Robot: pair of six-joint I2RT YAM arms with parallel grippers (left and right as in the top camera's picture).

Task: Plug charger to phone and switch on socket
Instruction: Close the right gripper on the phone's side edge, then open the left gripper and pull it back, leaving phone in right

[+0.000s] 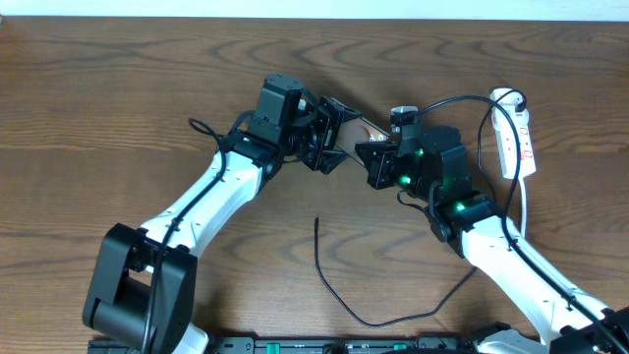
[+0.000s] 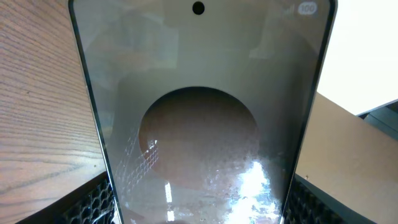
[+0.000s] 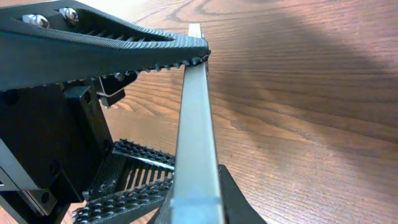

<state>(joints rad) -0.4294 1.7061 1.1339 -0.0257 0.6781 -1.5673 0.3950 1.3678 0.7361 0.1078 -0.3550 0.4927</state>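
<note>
The phone (image 1: pixel 362 130) was held between the two grippers, its long axis running from one to the other. The left gripper (image 1: pixel 339 133) stood wide, its fingers (image 2: pixel 93 202) pressed on the phone's two long sides, and the glass face filled the left wrist view. The right gripper (image 1: pixel 379 159) met the opposite end with its jaws almost together. They seemed pinched on the thin body, front and back, though that contact was hard to see.

The charger (image 1: pixel 339 295) lay loose on the table (image 1: pixel 118 98), on the robot's side of the phone. Its plug tip (image 1: pixel 316 220) pointed toward the phone but lay well apart from it, nearer the left arm, and neither gripper held it. The socket (image 1: pixel 517 138) lay beyond the right gripper from the phone, with the white adapter (image 1: pixel 507 97) at its far end.

The front camera hole sat at the right gripper's end, so the port end probably lay inside the left gripper. That grip would likely have to let go before plugging.
</note>
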